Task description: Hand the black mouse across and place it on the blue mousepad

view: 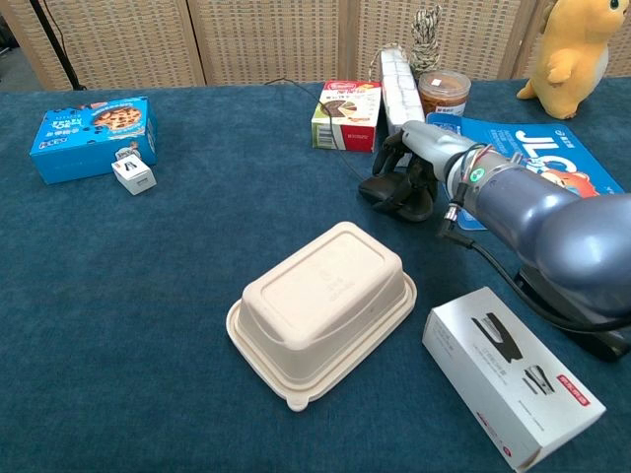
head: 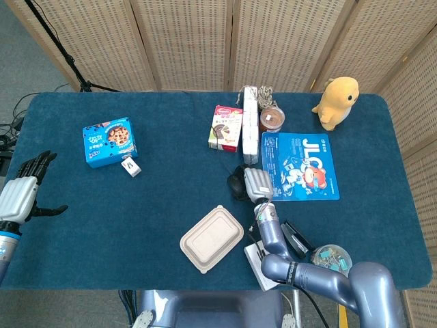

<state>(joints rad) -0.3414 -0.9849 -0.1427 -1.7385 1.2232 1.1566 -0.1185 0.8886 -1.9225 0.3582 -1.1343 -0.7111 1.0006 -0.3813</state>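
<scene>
The black mouse [view: 392, 190] [head: 237, 184] lies low over the cloth just left of the blue mousepad [view: 537, 150] [head: 304, 167]. My right hand [view: 426, 158] [head: 256, 182] covers the mouse from the right, with its fingers curled down over the top of it. A thin cable trails from the mouse toward the boxes behind. The mouse's right half is hidden under the hand. My left hand [head: 18, 194] hangs off the table's far left edge with its fingers spread and nothing in it. Only the head view shows it.
A beige lidded food container [view: 322, 310] sits in front of the mouse. A white stapler box [view: 513, 389] and a black stapler [head: 295, 239] lie at the near right. Behind stand a snack box [view: 347, 115], a white pack [view: 399, 91], a jar [view: 445, 92] and a yellow plush [view: 567, 44]. Far left are a blue cookie box [view: 91, 136] and a small white charger [view: 133, 174].
</scene>
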